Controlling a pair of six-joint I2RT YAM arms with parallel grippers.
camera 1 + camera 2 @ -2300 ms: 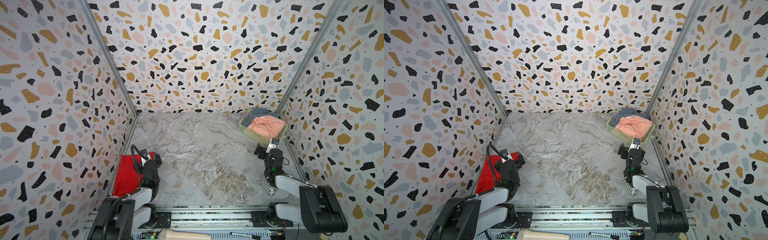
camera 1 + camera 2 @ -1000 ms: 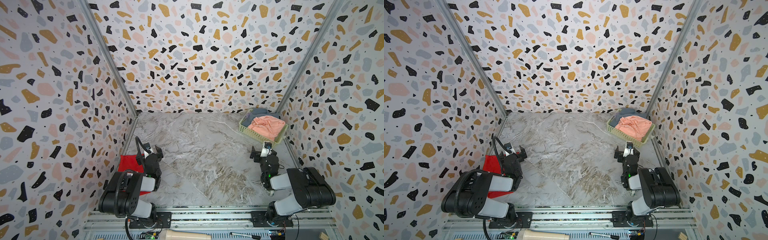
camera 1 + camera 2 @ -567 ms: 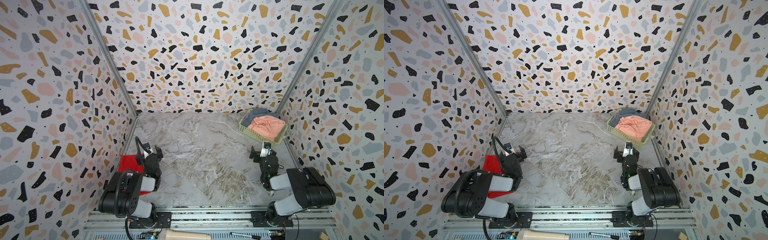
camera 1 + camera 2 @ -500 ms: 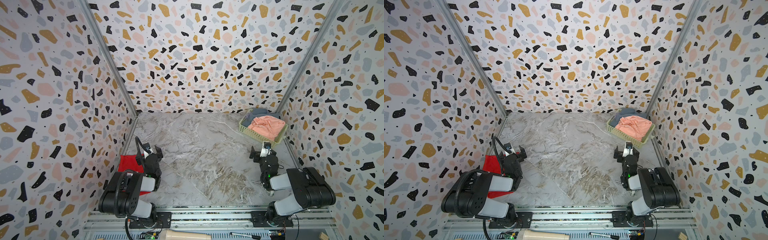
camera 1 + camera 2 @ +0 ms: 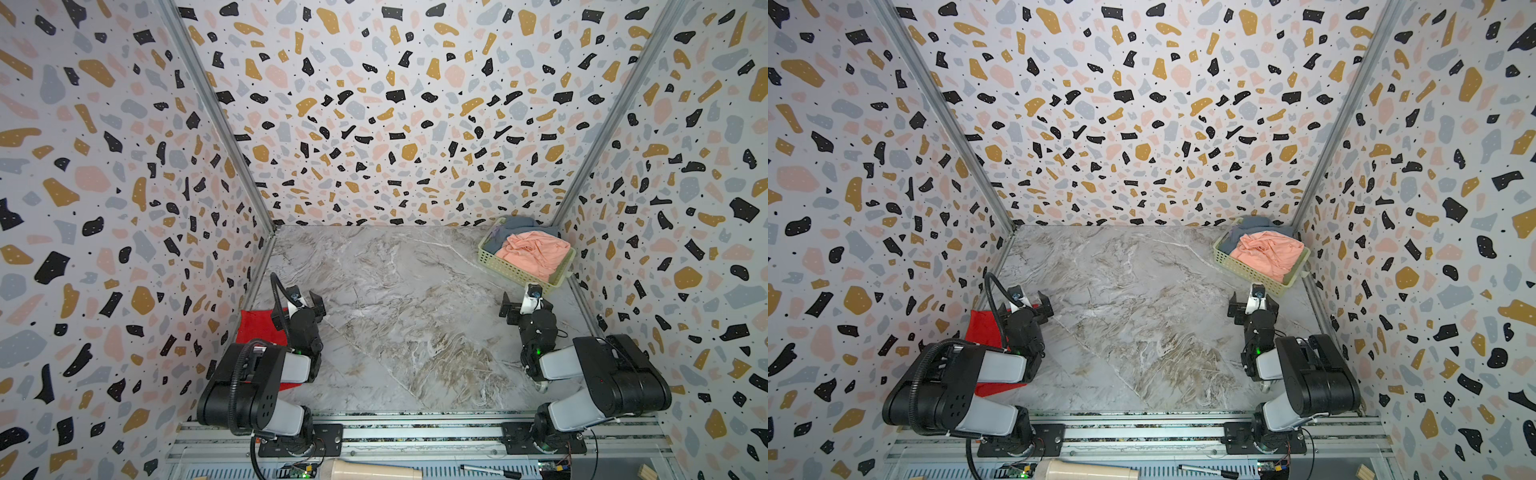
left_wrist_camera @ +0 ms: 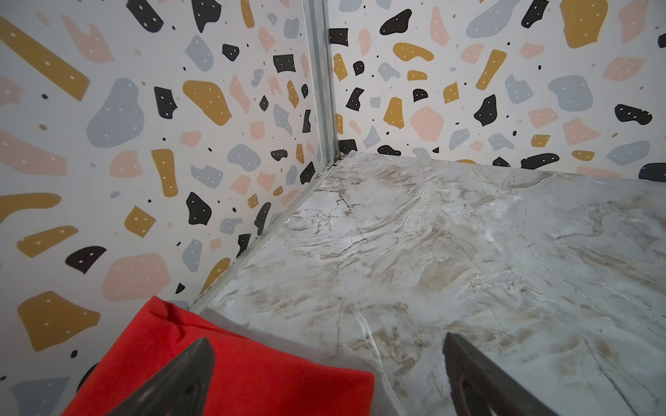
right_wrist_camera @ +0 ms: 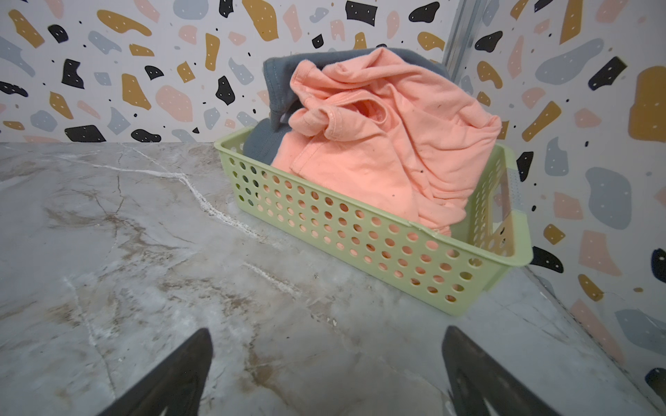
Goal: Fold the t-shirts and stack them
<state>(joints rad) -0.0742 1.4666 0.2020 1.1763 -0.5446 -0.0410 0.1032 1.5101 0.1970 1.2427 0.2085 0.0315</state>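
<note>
My right gripper [image 7: 326,335], jaws apart, faces the salmon-pink cloth t-shirt [image 7: 378,144] in the pale green perforated plastic basket [image 7: 342,230] just ahead. My left gripper [image 6: 324,342], likewise apart, lies farther.

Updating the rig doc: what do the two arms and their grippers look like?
The left arm and right arm have black joint housings joined by pale grey links. A black corrugated cable loops along the left one. The left gripper and right gripper have dark tapered fingers, with a white bracket behind each.
</note>
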